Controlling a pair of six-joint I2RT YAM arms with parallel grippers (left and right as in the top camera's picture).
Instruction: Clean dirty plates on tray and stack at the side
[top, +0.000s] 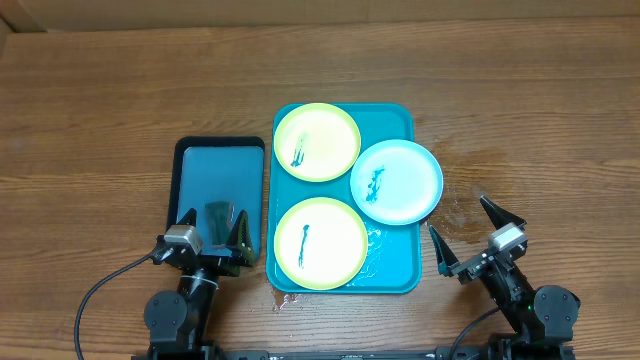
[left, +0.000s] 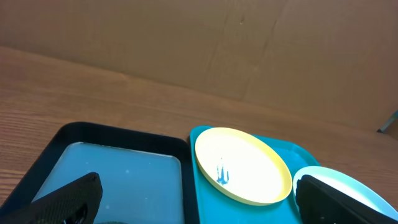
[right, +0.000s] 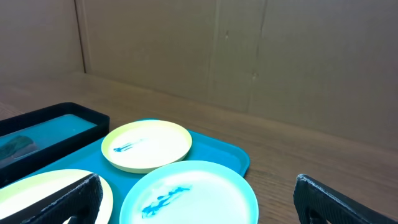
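The table (top: 100, 90) is brown wood. The tray (top: 400, 125) lies in the middle of it and looks wet near its front right corner. A small tray (top: 220, 141) with a black rim lies just left of the tray.

All three plates are on the tray. The far plate (top: 316, 141) is yellow and sits at the back left of the tray. The near plate (top: 320, 243) is yellow too and sits at the front left. The white plate (top: 397, 182) sits at the right side of the tray, and its edge hangs out over the rim. No plate lies on top of another.

The left gripper (top: 213, 225) is left of the tray, over the front of the small tray. Its fingers are wide apart and hold nothing. The right gripper (top: 457, 213) is just right of the tray, near the white plate. Its fingers are wide apart and hold nothing too.

Each plate has dark smears (top: 297, 150) on it. A dark lump (top: 220, 213), maybe a cloth, lies in the small tray.

I think the job has not begun. Three plates need wiping, and no stack is made yet.
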